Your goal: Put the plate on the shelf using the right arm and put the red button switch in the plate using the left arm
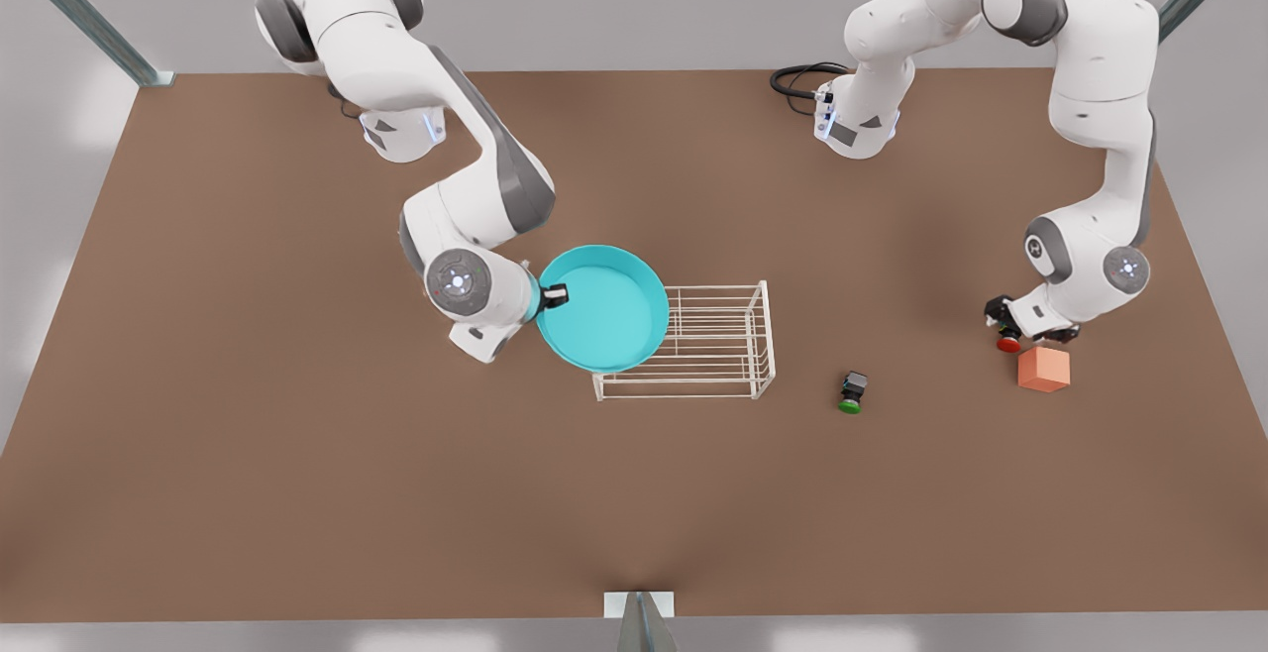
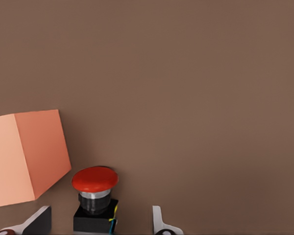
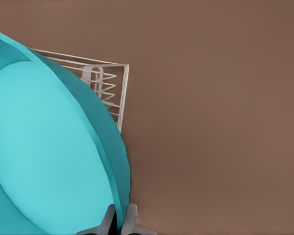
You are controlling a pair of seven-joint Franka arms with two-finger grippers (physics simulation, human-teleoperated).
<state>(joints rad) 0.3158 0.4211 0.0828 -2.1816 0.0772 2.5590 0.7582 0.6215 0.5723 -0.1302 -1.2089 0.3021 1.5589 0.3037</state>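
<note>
while right gripper (image 1: 555,296) clamps plate (image 1: 604,310) rim | red button switch (image 2: 94,198) between left gripper's (image 2: 99,223) spread fingers

The light is even and soft, it comes from above. On the brown tabletop (image 1: 297,454) the shadows are faint and diffuse, darker only under the arms and near its front edge. There is no glare. The orange cube (image 2: 24,156) has one paler face.
</note>
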